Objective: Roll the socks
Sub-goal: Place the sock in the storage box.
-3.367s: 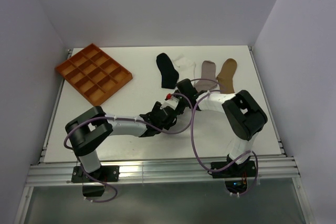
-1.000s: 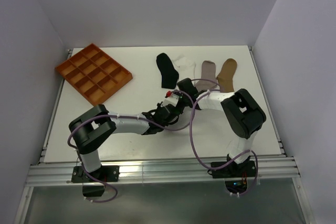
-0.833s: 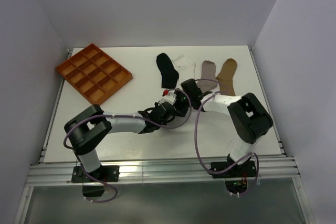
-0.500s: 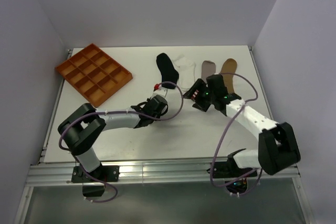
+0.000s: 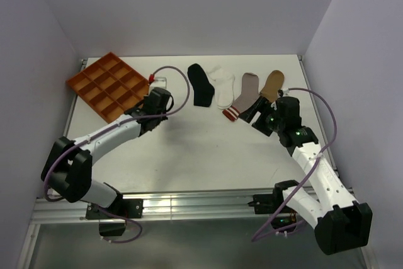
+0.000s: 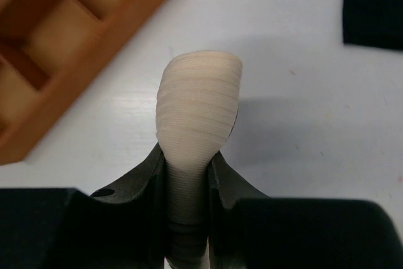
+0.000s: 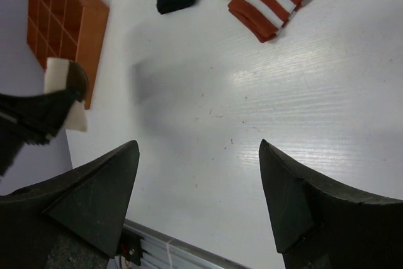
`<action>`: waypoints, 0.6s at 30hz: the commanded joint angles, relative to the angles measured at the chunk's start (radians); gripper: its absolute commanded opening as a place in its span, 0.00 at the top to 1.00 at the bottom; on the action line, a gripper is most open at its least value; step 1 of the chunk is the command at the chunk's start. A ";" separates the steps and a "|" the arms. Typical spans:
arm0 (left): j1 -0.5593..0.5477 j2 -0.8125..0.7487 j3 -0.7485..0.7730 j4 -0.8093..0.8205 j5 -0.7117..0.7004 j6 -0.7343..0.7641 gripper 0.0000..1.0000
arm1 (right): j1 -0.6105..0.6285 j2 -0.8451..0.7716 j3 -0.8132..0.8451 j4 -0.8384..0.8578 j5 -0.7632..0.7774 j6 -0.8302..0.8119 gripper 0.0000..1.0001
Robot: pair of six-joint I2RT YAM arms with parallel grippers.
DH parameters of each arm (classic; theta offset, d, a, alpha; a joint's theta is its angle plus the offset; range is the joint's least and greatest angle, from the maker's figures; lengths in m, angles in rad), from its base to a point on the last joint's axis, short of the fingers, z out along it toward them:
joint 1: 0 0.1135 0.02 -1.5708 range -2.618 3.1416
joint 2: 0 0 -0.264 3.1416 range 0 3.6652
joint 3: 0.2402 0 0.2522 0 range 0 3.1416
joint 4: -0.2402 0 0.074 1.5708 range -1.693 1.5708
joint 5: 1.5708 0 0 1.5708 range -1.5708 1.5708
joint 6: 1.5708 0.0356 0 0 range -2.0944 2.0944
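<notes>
You had the left gripper (image 6: 189, 184) clamped on the cream sock (image 6: 198, 102). Its fingers pinched the narrow end of the roll, and the rounded end bulged out past the tips. The roll sat just off the right-hand edge of the orange tray (image 5: 110, 86), over bare table (image 5: 189, 149) rather than any compartment. The gripper body hid how far the sock ran back between the fingers. The roll was held up clear of the table, and no brown bands could be made out on it. Your right gripper (image 7: 198, 146) stood well to the right of the tray, fingers spread wide with nothing between them. The other four socks lay flat in a row right of the tray. The black sock (image 5: 200, 84) was nearest it, then the white sock (image 5: 223, 86), then the grey sock (image 5: 244, 92) with its red-striped cuff. The tan sock (image 5: 272, 85) was farthest, its lower end covered by the right arm in the top view. In the right wrist view the tan one was out of frame and the rest were cut off at the top edge.
</notes>
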 commanded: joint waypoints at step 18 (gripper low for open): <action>0.702 0.187 0.374 0.020 0.201 0.244 1.00 | 0.062 0.027 -0.003 0.062 -0.192 -0.146 0.03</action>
